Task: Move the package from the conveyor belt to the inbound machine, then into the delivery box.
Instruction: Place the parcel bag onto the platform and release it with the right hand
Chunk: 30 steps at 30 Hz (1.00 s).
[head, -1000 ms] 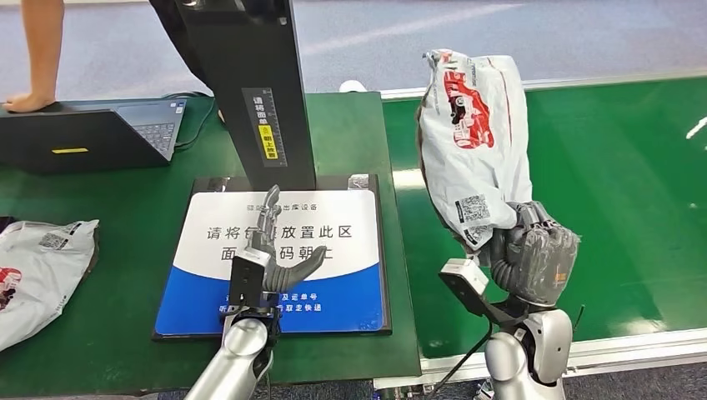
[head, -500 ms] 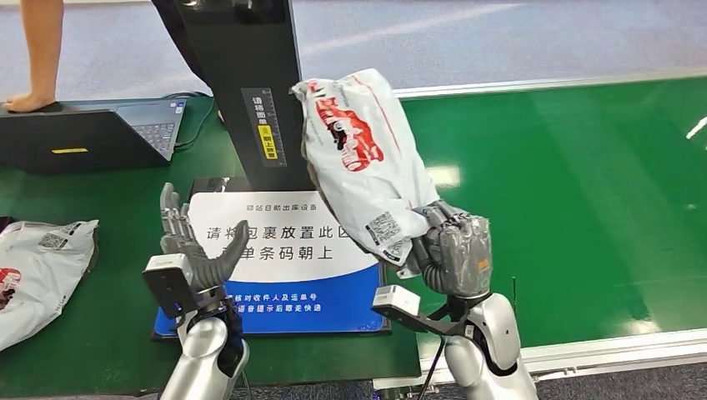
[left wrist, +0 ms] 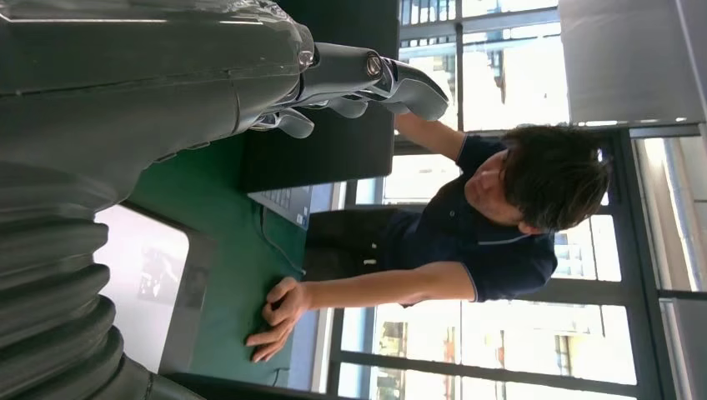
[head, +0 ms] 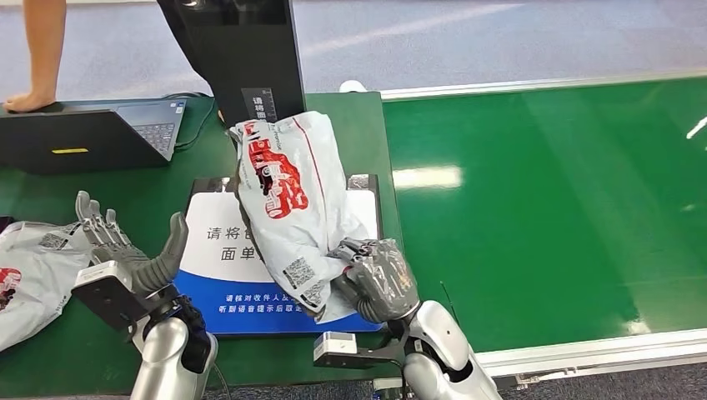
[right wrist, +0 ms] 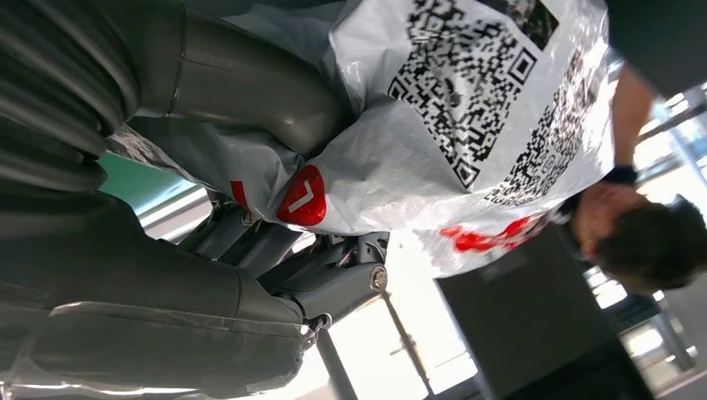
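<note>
My right hand (head: pixel 377 280) grips the lower end of a white plastic package (head: pixel 288 196) with red print and QR codes, holding it tilted over the inbound machine's white-and-blue scanning pad (head: pixel 208 287). Up close in the right wrist view, the package (right wrist: pixel 467 108) lies against the hand's fingers (right wrist: pixel 250 92). The machine's black post (head: pixel 242 58) rises just behind the package. My left hand (head: pixel 125 254) hovers open with fingers spread over the green table left of the pad; the left wrist view shows its fingers (left wrist: pixel 367 79) holding nothing.
The green conveyor belt (head: pixel 567 192) stretches to the right. A laptop (head: pixel 92 133) sits at the back left, where a person's hand (head: pixel 29 102) rests on the table. Another white package (head: pixel 29 275) lies at the left edge.
My right hand has carried the package leftward from the belt side and lowered it over the scanning pad. My left hand has drawn back to the left, off the pad.
</note>
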Motion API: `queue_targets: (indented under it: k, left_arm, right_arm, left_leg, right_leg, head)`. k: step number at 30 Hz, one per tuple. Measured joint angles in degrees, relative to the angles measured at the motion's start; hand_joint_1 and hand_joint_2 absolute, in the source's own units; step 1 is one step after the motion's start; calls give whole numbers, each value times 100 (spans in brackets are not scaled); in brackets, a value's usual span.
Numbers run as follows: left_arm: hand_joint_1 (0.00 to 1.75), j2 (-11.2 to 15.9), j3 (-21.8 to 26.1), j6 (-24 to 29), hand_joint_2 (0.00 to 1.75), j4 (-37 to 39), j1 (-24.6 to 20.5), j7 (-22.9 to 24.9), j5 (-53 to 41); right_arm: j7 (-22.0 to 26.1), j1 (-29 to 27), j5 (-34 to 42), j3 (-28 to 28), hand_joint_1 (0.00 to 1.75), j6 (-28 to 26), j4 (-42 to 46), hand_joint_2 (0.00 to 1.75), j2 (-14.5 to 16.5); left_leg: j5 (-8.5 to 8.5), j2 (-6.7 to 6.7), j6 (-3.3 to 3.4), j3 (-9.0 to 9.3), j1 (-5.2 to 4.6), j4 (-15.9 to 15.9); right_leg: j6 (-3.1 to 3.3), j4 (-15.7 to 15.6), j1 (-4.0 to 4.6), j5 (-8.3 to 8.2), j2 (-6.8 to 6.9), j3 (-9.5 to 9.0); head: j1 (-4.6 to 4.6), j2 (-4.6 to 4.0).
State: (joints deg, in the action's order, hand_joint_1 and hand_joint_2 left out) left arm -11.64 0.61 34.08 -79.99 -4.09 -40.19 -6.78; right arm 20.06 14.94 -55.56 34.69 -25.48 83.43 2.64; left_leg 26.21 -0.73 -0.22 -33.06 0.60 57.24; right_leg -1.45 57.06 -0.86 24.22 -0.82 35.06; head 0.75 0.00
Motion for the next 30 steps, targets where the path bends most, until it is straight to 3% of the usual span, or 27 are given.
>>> queue_targets:
  k: [13,30]
  left_arm:
    - [0,24,-5,44,175,-16,-7,0,-33]
    - [0,45,-25,55,175,-16,-4,0,-24]
  right_arm:
    - [-269,259,59,352,175,85,-1072,175,51]
    - [-301,324,57,355,175,190,-1523,175,51]
  left_leg:
    - [0,1,0,0,-1,0]
    - [0,0,0,1,-1,0]
  right_leg:
    - [0,0,-1,0,0,0]
    - [0,0,-1,0,0,0]
  head:
    - [1,0]
    - [0,0]
